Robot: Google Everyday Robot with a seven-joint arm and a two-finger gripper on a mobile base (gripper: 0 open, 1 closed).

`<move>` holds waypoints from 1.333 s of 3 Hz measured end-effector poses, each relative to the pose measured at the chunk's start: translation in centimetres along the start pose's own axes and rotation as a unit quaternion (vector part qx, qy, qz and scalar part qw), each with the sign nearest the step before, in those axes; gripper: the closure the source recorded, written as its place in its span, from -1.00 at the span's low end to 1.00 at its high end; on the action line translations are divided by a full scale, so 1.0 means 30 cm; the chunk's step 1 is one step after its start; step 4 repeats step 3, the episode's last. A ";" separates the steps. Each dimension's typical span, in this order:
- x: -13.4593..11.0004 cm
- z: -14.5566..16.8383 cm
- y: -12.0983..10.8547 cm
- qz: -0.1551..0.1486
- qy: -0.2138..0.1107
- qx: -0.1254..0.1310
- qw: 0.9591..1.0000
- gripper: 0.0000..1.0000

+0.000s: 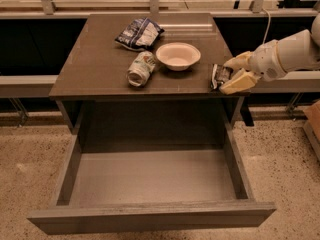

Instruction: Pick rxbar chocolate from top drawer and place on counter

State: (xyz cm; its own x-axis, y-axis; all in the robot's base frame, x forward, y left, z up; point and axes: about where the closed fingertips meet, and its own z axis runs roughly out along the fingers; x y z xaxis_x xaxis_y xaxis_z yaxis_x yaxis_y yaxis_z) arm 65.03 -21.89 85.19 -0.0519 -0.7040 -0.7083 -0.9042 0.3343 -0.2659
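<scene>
The rxbar chocolate (219, 76) is a small black bar lying at the right front edge of the dark-brown counter (100, 64). My gripper (228, 75) reaches in from the right, its two yellowish fingers (239, 82) open around the bar's right side, at counter level. The top drawer (150, 181) is pulled fully open below the counter. Its grey floor holds nothing.
On the counter lie a blue-and-white chip bag (140, 33) at the back, a white bowl (178, 56) in the middle and a white-green can (140, 69) on its side to the bowl's left. A railing runs behind. Speckled floor surrounds the cabinet.
</scene>
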 end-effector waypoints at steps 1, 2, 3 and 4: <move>-0.001 0.009 0.002 0.000 0.000 -0.002 1.000 -0.90; -0.002 0.015 0.004 0.000 -0.001 -0.004 1.000 -1.00; -0.002 0.015 0.004 0.000 -0.001 -0.004 1.000 -1.00; -0.002 0.015 0.004 0.000 -0.001 -0.004 1.000 -1.00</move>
